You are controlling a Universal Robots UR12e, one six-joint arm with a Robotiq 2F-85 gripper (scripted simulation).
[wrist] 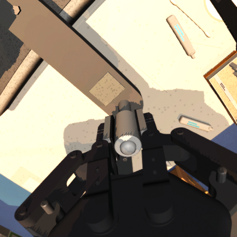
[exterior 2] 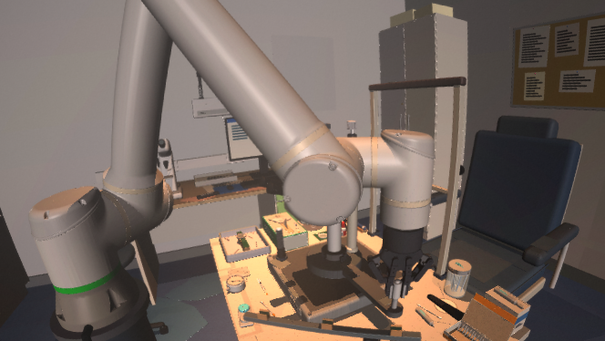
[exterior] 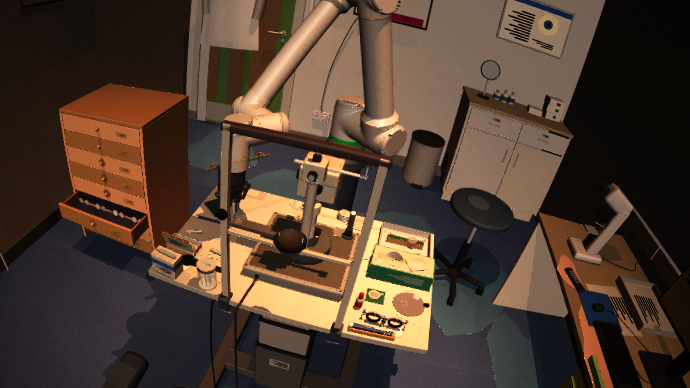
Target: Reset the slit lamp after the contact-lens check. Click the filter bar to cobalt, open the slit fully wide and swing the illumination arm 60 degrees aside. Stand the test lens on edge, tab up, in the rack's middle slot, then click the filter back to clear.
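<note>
The upright grey handle post (wrist: pixel 127 128) at the end of the illumination arm (wrist: pixel 69 59) is clamped between the fingers of my gripper (wrist: pixel 125 125), which points straight down over it (exterior 2: pixel 396 291). The flat brown arm runs from the post back toward the slit lamp's column (exterior: pixel 311 210) at the table's middle. The lamp head with its filter bar (exterior: pixel 320 172) sits on top of that column. The gripper (exterior: pixel 235 200) stands at the table's left side, behind the headrest frame's post. I cannot make out the test lens.
Behind the lamp stand the arm's base and a waste bin (exterior: pixel 422 157). The headrest frame (exterior: pixel 305 145) spans the table. Two small tubes (wrist: pixel 181 35) and a lens case (exterior 2: pixel 487 314) lie near the gripper, a jar (exterior 2: pixel 457 278) beside them. A green box (exterior: pixel 400 267) sits right.
</note>
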